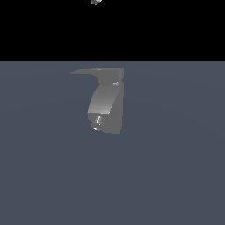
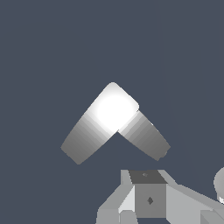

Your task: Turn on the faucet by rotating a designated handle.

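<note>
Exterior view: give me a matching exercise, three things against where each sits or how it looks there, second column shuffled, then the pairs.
Things:
1. handle
2. faucet
3. nozzle

Descriptions:
A. small shiny opening at the lower end of the body
B. thin flat blade on top, tapering to a point toward the exterior view's left
C. chunky curved matte grey block standing on the blue-grey floor

Pairs: 1-B, 2-C, 3-A

A flat, matte slate-blue floor (image 1: 176,176) fills the lower part of the exterior view and meets a plain black backdrop (image 1: 44,30) at a straight horizon. The wrist view shows the same blue surface, evenly lit.
</note>
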You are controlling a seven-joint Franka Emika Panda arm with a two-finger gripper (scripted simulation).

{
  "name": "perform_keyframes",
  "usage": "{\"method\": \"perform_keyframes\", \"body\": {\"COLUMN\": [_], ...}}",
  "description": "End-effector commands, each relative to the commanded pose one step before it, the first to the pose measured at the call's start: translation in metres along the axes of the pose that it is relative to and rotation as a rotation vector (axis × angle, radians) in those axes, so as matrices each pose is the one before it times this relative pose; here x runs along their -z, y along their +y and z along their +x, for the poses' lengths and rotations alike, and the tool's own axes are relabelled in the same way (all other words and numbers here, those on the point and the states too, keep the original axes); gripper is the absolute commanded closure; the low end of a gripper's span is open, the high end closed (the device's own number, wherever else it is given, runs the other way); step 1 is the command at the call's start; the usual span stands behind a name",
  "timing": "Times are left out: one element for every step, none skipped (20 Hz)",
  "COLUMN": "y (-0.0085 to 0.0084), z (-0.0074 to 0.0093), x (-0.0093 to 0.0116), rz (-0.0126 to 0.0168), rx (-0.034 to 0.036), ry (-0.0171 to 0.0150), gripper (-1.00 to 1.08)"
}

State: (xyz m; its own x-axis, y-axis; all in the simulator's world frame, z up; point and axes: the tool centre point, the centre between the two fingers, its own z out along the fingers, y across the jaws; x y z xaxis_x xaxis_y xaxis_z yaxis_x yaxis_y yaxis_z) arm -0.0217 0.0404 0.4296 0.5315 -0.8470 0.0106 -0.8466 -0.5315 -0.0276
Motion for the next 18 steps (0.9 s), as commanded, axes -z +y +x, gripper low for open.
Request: {"method": "perform_keyframes", "body": {"y": [-0.01225, -0.00481, -0.00480, -0.00479, -0.00477, -0.00475, -0.00472, -0.00469, -0.00465, -0.00460, -0.00456, -0.00450, -0.00444, -0.00438, -0.00431, -0.00424, -0.00416, -0.00408], "z": [0.00319, 0.00092, 0.00078, 0.00063, 0.00049, 0.00035, 0.00020, 0.00006, -0.00008, -0.00021, -0.00035, -0.00048, -0.00061, -0.00074, -0.00086, -0.00099, -0.00111, -0.00122], "x": [-0.00942, -0.00389, -0.00397, -0.00405, -0.00413, -0.00421, -0.00428, -0.00436, -0.00444, -0.00451, -0.00459, -0.00466, -0.00473, -0.00481, -0.00488, -0.00495, -0.00502, -0.00509], "rz": [-0.00100, -0.00060, -0.00063, -0.00066, -0.00068, -0.00071, -0.00073, -0.00075, -0.00077, -0.00078, -0.00079, -0.00080, -0.00081, -0.00082, -0.00082, -0.00082, -0.00082, -0.00082], "rx": [-0.06061, -0.02366, -0.02366, -0.02366, -0.02367, -0.02366, -0.02366, -0.02367, -0.02366, -0.02367, -0.02366, -0.02366, -0.02365, -0.02365, -0.02365, -0.02364, -0.02363, -0.02363], "ry": [-0.00201, -0.00069, -0.00065, -0.00060, -0.00055, -0.00051, -0.00046, -0.00041, -0.00036, -0.00031, -0.00026, -0.00020, -0.00015, -0.00010, -0.00005, 0.00000, 0.00005, 0.00010], "gripper": [1.08, 1.08, 1.08, 1.08, 1.08, 1.08, 1.08, 1.08, 1.08, 1.08, 1.08, 1.08, 1.08, 1.08, 1.08, 1.08, 1.08, 1.08]}}
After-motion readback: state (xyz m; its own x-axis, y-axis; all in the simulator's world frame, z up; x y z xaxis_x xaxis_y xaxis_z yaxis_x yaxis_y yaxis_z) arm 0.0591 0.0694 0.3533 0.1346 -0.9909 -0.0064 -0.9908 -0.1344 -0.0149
